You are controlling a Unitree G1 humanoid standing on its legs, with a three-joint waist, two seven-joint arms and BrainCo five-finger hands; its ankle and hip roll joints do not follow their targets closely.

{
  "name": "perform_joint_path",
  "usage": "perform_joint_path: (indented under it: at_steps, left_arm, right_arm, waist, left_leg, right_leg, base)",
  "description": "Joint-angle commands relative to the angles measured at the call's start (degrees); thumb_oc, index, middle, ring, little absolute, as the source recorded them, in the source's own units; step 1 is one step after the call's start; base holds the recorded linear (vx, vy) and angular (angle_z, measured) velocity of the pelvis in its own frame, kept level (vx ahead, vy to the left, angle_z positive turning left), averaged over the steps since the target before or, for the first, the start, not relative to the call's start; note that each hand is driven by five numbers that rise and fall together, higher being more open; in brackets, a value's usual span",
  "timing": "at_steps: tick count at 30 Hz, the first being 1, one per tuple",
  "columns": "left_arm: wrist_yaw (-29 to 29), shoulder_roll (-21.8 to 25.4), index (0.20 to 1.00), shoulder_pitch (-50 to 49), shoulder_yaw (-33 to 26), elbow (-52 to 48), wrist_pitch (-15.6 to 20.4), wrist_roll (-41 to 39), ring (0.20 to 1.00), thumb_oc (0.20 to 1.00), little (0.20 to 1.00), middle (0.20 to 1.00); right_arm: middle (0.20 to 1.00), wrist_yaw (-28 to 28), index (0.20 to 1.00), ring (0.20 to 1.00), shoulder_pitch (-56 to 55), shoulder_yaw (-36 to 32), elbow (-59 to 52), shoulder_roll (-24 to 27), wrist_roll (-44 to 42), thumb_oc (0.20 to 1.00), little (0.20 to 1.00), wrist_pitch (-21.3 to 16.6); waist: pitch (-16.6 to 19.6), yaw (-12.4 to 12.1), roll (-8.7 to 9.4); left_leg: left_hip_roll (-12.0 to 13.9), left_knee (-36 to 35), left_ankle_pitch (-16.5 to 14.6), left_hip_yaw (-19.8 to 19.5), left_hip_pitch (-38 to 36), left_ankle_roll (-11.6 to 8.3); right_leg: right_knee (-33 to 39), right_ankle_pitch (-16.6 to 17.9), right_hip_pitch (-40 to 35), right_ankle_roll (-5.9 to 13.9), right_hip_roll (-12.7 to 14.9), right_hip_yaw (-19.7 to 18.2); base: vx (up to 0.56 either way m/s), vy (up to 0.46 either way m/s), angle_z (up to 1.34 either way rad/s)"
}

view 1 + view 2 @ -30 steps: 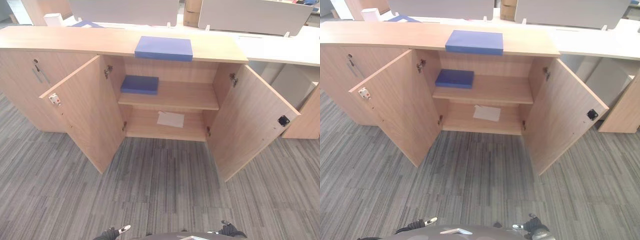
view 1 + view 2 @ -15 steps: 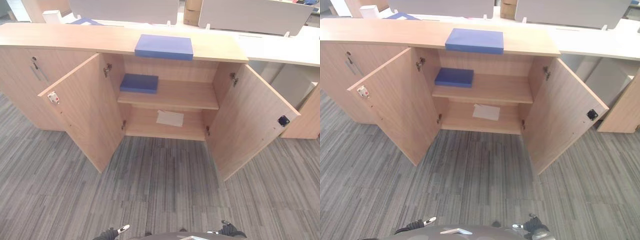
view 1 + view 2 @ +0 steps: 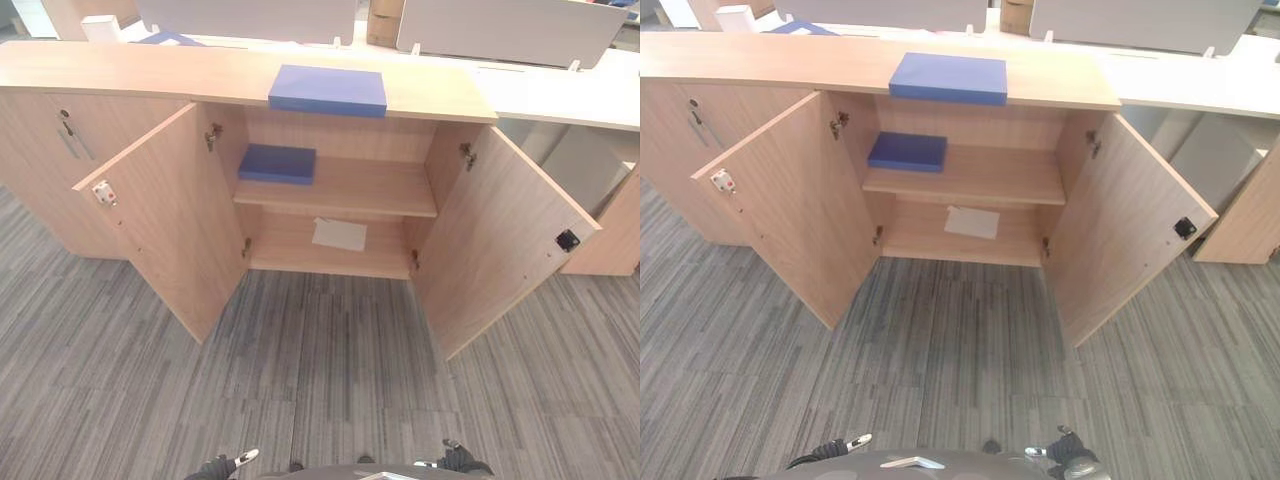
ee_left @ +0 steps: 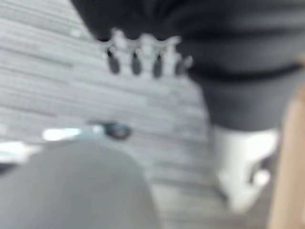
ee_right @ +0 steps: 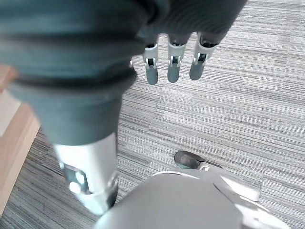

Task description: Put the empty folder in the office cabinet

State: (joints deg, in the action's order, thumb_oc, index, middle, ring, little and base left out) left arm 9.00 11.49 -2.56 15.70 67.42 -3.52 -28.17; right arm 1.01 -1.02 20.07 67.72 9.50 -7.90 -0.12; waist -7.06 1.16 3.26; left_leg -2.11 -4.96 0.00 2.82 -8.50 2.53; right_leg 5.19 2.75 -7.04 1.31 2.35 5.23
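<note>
A blue folder [image 3: 328, 91] lies flat on top of the wooden office cabinet [image 3: 430, 92], above its open middle bay. A second blue folder [image 3: 277, 163] rests at the left end of the upper shelf [image 3: 370, 188]. A white sheet of paper [image 3: 339, 234] lies on the lower shelf. Both cabinet doors stand wide open. My left hand [image 3: 222, 465] and right hand [image 3: 460, 458] hang low at the near edge, far from the cabinet. In the wrist views the left fingers [image 4: 136, 62] and right fingers [image 5: 174, 67] are straight and hold nothing.
The left door [image 3: 165, 215] and right door [image 3: 500, 235] swing out over the grey striped carpet [image 3: 330, 370] on either side of the bay. A closed cabinet section [image 3: 40, 160] adjoins on the left. White desks with grey screens [image 3: 560, 95] stand behind.
The whole picture has slid slightly, so the camera has moved. The folders, paper, doors and both hands keep their places.
</note>
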Motion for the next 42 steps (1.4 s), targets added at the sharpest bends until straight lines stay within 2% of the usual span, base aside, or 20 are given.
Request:
perform_joint_path:
  at_steps: [1,10,14,15,16,19,20,21,23,26,27,28,30,36,38,39,41,42]
  left_arm:
    - [-0.91,-2.55,1.0,2.5,2.84,2.06,1.68,3.78,1.0,1.0,1.0,1.0]
    - [-1.04,-2.0,1.0,2.53,3.18,1.82,1.95,5.02,1.0,1.0,1.0,1.0]
    - [-1.7,-1.39,1.0,3.46,3.57,1.26,2.72,5.76,1.0,1.0,1.0,1.0]
    - [-2.7,-0.95,1.0,4.72,4.14,1.07,3.15,5.28,1.0,1.0,1.0,1.0]
    - [-2.92,-0.88,1.0,5.3,4.4,1.19,3.57,4.46,1.0,1.0,1.0,1.0]
    - [-2.38,-0.3,1.0,6.2,4.39,1.35,4.3,3.85,1.0,1.0,1.0,1.0]
    - [-2.21,0.05,1.0,6.09,4.01,1.63,4.17,4.21,1.0,1.0,1.0,1.0]
    - [-2.21,0.05,1.0,6.09,4.01,1.63,4.17,4.21,1.0,1.0,1.0,1.0]
    - [-2.23,0.14,1.0,5.29,3.26,2.38,4.63,5.16,1.0,1.0,1.0,1.0]
    - [-1.74,0.21,1.0,3.54,2.02,3.12,5.91,8.47,1.0,1.0,1.0,1.0]
    - [-1.74,0.21,1.0,3.54,2.02,3.12,5.91,8.47,1.0,1.0,1.0,1.0]
    - [-1.82,0.19,1.0,3.14,1.95,3.21,6.35,9.14,1.0,1.0,1.0,1.0]
    - [-2.13,0.3,1.0,2.23,2.14,3.17,7.2,10.45,1.0,1.0,1.0,1.0]
    - [-2.29,0.01,1.0,0.89,1.98,3.23,7.49,11.39,1.0,1.0,1.0,1.0]
    - [-1.49,-0.05,1.0,0.64,1.83,3.43,7.42,11.85,1.0,1.0,1.0,1.0]
    - [-1.01,-0.04,1.0,0.73,1.98,3.4,7.39,11.04,1.0,1.0,1.0,1.0]
    - [-0.59,-0.07,1.0,1.63,2.41,3.16,7.25,9.42,1.0,1.0,1.0,1.0]
    - [-0.53,-0.07,1.0,1.78,2.47,3.12,7.29,9.18,1.0,1.0,1.0,1.0]
  right_arm:
    - [1.0,-2.27,1.0,1.0,3.76,0.65,-0.03,3.09,0.53,1.0,1.0,-2.99]
    - [1.0,-5.74,1.0,1.0,3.31,0.37,-1.82,3.29,0.69,1.0,1.0,-5.57]
    - [1.0,-9.14,1.0,1.0,4.25,-0.38,-3.08,3.24,-0.87,1.0,1.0,-6.23]
    - [1.0,-10.07,1.0,1.0,5.53,-0.88,-3.95,3.6,-3.61,1.0,1.0,-6.6]
    - [1.0,-10.19,1.0,1.0,6.14,-1.17,-4.15,3.88,-4.75,1.0,1.0,-6.82]
    - [1.0,-9.54,1.0,1.0,6.51,-2.66,-3.94,4.49,-6.78,1.0,1.0,-8.43]
    - [1.0,-9.08,1.0,1.0,5.93,-3.66,-3.57,4.31,-8.67,1.0,1.0,-9.1]
    - [1.0,-9.08,1.0,1.0,5.93,-3.66,-3.57,4.31,-8.67,1.0,1.0,-9.1]
    - [1.0,-8.93,1.0,1.0,4.66,-5.16,-3.21,3.79,-8.79,1.0,1.0,-9.05]
    - [1.0,-8.26,1.0,1.0,2.14,-7.03,-1.45,3.44,-5.88,1.0,1.0,-10.53]
    - [1.0,-8.26,1.0,1.0,2.14,-7.03,-1.45,3.44,-5.88,1.0,1.0,-10.53]
    - [1.0,-8.2,1.0,1.0,1.76,-7.12,-1.23,3.41,-5.32,1.0,1.0,-10.79]
    - [1.0,-7.33,1.0,1.0,0.87,-7.36,-0.81,3.69,-5.79,1.0,1.0,-11.62]
    - [1.0,-5.72,1.0,1.0,0.95,-6.7,-1.72,4.62,-5.76,1.0,1.0,-12.29]
    - [1.0,-5.41,1.0,1.0,1.2,-6.1,-2.15,5.27,-5.03,1.0,1.0,-12.12]
    - [1.0,-5.06,1.0,1.0,1.19,-5.71,-2.98,5.98,-4.59,1.0,1.0,-11.45]
    - [1.0,-4.92,1.0,1.0,0.96,-5.43,-4.15,6.94,-4.13,1.0,1.0,-10.69]
    - [1.0,-4.95,1.0,1.0,0.93,-5.4,-4.26,7.06,-4.12,1.0,1.0,-10.62]
  waist:
    - [-1.84,0.58,-2.97]
    - [-2.48,1.06,-3.33]
    - [-3.92,1.34,-4.25]
    - [-6.2,1.59,-4.7]
    - [-7.23,1.74,-4.69]
    - [-10.16,3.37,-4.3]
    - [-10.59,4.06,-3.97]
    - [-10.59,4.06,-3.97]
    - [-10.64,4.75,-3.93]
    - [-10.14,5.0,-3.2]
    - [-10.14,5.0,-3.2]
    - [-9.96,4.73,-3.44]
    - [-9.14,4.47,-2.52]
    - [-6.38,4.18,-2.82]
    - [-5.16,4.31,-3.4]
    - [-4.26,4.72,-3.38]
    - [-3.36,5.49,-3.85]
    - [-3.3,5.57,-3.83]
  left_leg:
    - [-1.86,-0.04,-5.34,3.39,-0.68,1.35]
    - [-2.54,-0.04,-5.34,3.61,0.05,2.17]
    - [-2.48,0.64,-5.04,4.19,2.08,3.76]
    - [-2.35,1.21,-4.37,4.04,3.45,4.49]
    - [-2.45,1.48,-4.44,4.09,3.84,4.56]
    - [-3.12,2.86,-6.17,3.66,2.97,3.93]
    - [-3.63,3.24,-7.09,3.02,1.93,3.64]
    - [-3.63,3.24,-7.09,3.02,1.93,3.64]
    - [-3.73,3.13,-7.79,2.38,-0.17,3.02]
    - [-3.41,3.76,-10.21,3.89,-4.24,2.27]
    - [-3.41,3.76,-10.21,3.89,-4.24,2.27]
    - [-2.8,4.09,-11.59,4.26,-5.42,2.17]
    - [-2.75,5.95,-14.34,4.14,-7.6,2.36]
    - [-1.76,7.94,-17.47,2.73,-10.87,1.21]
    - [-1.07,9.87,-17.85,2.95,-11.92,-0.05]
    - [-0.51,13.25,-14.07,3.61,-11.37,-1.94]
    - [1.68,20.59,-7.26,5.44,-9.63,-5.03]
    - [2.03,21.82,-6.56,5.74,-9.11,-5.35]
  right_leg:
    - [-0.63,-4.12,-1.33,1.65,-2.74,0.79]
    - [-2.4,-3.79,0.49,2.46,-1.74,-0.03]
    - [-12.48,-5.9,5.49,2.68,-0.56,0.4]
    - [-20.76,-3.45,11.75,4.03,0.64,1.33]
    - [-21.91,-2.48,14.15,4.43,1.14,1.82]
    - [-16.13,1.1,18.6,5.43,1.61,1.95]
    - [-11.71,3.71,20.01,6.42,1.65,1.41]
    - [-11.71,3.71,20.01,6.42,1.65,1.41]
    - [-6.75,5.98,21.46,7.44,1.81,1.86]
    - [-2.18,8.79,22.24,8.63,3.41,6.78]
    - [-2.18,8.79,22.24,8.63,3.41,6.78]
    - [-1.43,8.67,21.33,9.12,3.23,7.9]
    - [-0.82,9.22,19.43,9.33,4.24,9.24]
    - [-1.46,6.7,16.12,7.02,3.66,9.66]
    - [-3.2,5.62,15.21,5.76,3.2,9.48]
    - [-4.36,5.03,14.96,4.06,2.98,9.71]
    - [-4.65,3.62,13.84,2.11,1.74,9.74]
    - [-4.62,3.37,13.62,1.83,1.63,9.69]
  base:
    - [0.03,0.06,-0.01]
    - [0.03,0.075,-0.09]
    - [-0.05,0.091,-0.11]
    - [-0.15,0.087,-0.19]
    - [-0.15,0.096,-0.38]
    - [0.08,0.004,-0.25]
    - [0.21,-0.039,0.01]
    - [0.23,-0.033,-0.01]
    - [0.32,-0.061,0.03]
    - [0.45,-0.123,0.27]
    - [0.32,-0.095,0.25]
    - [0.36,-0.123,0.1]
    - [0.59,-0.26,0.08]
    - [0.39,-0.208,0.26]
    - [0.36,-0.189,0.24]
    - [0.4,-0.24,-0.01]
    - [0.29,-0.187,-0.17]
    - [0.29,-0.231,-0.16]
